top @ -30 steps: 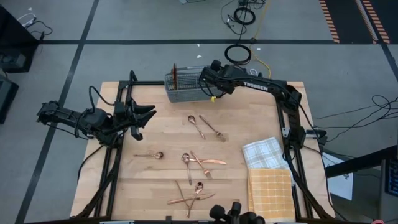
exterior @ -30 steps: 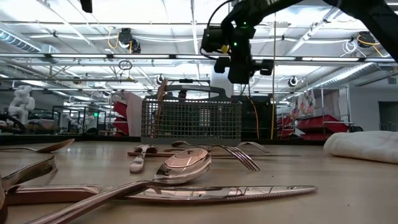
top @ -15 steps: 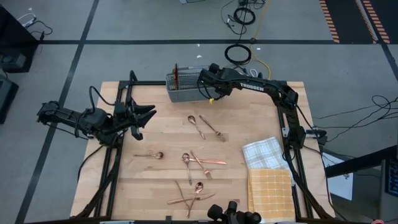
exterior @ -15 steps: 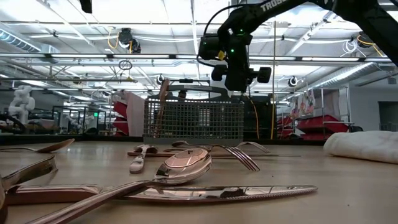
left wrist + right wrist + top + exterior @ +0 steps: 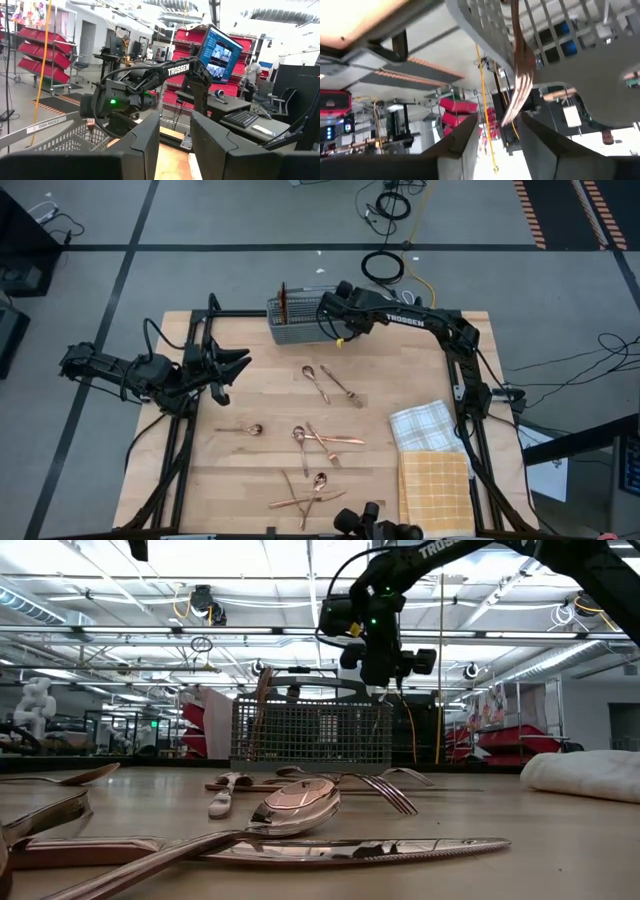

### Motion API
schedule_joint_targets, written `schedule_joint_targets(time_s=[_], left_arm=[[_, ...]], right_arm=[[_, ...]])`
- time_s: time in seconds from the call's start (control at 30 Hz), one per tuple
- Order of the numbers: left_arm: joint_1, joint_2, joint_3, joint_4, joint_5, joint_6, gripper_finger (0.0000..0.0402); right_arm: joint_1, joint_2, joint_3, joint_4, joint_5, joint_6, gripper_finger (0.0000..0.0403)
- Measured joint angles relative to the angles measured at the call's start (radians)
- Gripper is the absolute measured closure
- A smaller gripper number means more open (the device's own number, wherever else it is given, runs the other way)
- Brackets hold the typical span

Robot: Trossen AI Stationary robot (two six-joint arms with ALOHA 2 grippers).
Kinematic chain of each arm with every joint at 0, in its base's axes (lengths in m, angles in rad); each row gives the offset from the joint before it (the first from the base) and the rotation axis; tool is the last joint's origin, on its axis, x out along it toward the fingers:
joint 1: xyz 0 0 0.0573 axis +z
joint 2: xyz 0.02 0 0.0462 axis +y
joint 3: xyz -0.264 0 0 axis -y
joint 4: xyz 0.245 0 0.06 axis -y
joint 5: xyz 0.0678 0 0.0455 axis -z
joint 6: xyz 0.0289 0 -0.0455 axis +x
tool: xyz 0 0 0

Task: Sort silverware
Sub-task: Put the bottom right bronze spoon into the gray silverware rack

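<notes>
Copper silverware lies scattered on the wooden table: a spoon (image 5: 313,380) and fork (image 5: 343,386) mid-table, a spoon (image 5: 243,429) to the left, and crossed pieces (image 5: 322,438) (image 5: 305,492) nearer the front. The grey mesh caddy (image 5: 298,318) stands at the far edge with a piece upright in it (image 5: 258,705). My right gripper (image 5: 335,320) hangs open over the caddy's right end. In its wrist view a fork (image 5: 519,75) stands against the caddy's mesh, tines in the gap between the fingers (image 5: 500,122). My left gripper (image 5: 235,365) waits open at the table's left side. My right gripper's fingers stand on either side of the fork's tines (image 5: 512,107), apart from each other. Whether either finger touches the tines, I cannot tell. The fork stands upright in the caddy, tines up.
Two checked cloths lie at the right: a white one (image 5: 425,425) and a yellow one (image 5: 435,490) nearer the front. A white bundle (image 5: 585,775) shows at the right in the low view. Bare wood lies between the caddy and the mid-table pieces.
My right gripper has sunk a little toward the caddy's top and shifted slightly toward the table's left edge, and is still moving.
</notes>
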Motion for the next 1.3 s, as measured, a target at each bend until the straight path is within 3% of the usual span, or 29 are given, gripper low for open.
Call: schedule_joint_targets(time_s=[0.43,0.67,0.77,0.9,1.0,1.07,1.17,1.3], left_arm=[[0.001,0.000,0.000,0.000,-0.003,0.000,0.0288],[0.001,0.000,0.000,0.004,-0.004,-0.001,0.0288],[0.002,0.000,0.000,0.005,-0.005,-0.001,0.0288],[0.002,0.000,0.000,0.011,-0.005,-0.014,0.0288],[0.002,0.000,0.000,0.011,-0.005,-0.060,0.0288],[0.002,0.000,0.000,0.007,0.008,-0.085,0.0288],[0.001,0.000,0.000,0.002,0.039,-0.117,0.0288],[0.001,0.000,0.000,-0.022,0.061,-0.158,0.0288]], right_arm=[[0.018,-0.109,0.000,0.080,0.042,0.065,0.0266],[0.104,-0.197,0.000,0.044,0.038,0.511,0.0266],[0.166,-0.254,0.000,-0.014,-0.024,0.713,0.0266],[0.257,-0.331,0.000,-0.084,-0.275,1.155,0.0266],[0.293,-0.373,0.002,-0.087,-0.591,1.544,0.0266],[0.315,-0.377,0.002,-0.072,-0.809,1.694,0.0266],[0.392,-0.346,0.002,-0.066,-0.989,1.725,0.0266],[0.520,-0.267,0.002,-0.092,-1.112,1.591,0.0266]])
